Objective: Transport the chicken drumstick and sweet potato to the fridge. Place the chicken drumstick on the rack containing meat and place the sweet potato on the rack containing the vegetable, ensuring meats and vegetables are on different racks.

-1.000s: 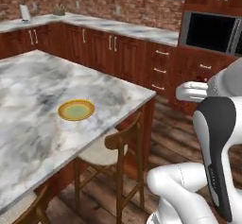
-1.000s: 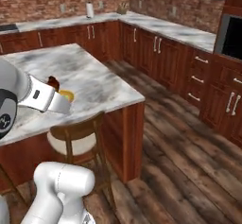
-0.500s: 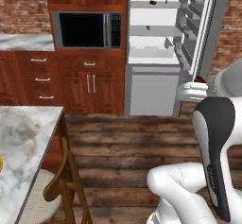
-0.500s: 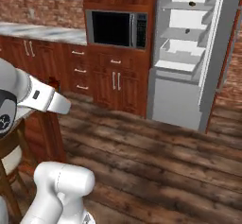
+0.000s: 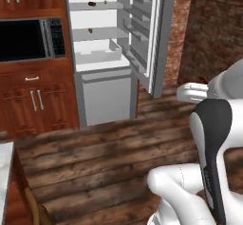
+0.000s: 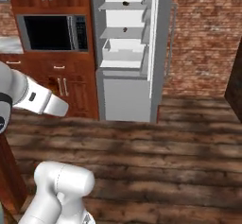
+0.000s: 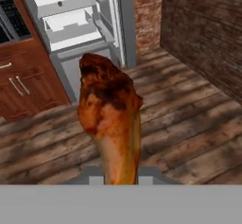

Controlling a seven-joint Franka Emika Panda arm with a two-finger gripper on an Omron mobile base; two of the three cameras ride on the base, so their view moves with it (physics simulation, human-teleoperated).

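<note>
Gripper [image 7: 116, 180] clamps chicken drumstick [image 7: 109, 119] (meaty end up); bare floor [image 6: 156, 157] before open fridge [image 6: 127, 53].

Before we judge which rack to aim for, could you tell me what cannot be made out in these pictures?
- Three small dark items on the tall grey-steel fridge shelves, left base view: too small to identify.
- Claw fingertips, hand view: hidden behind the golden-brown chicken drumstick.
- Black-fronted microwave, left base view: cut off by the left edge.

open fridge [image 6: 127, 76], 3 small items on shelves, microwave [image 6: 54, 32] left
</note>
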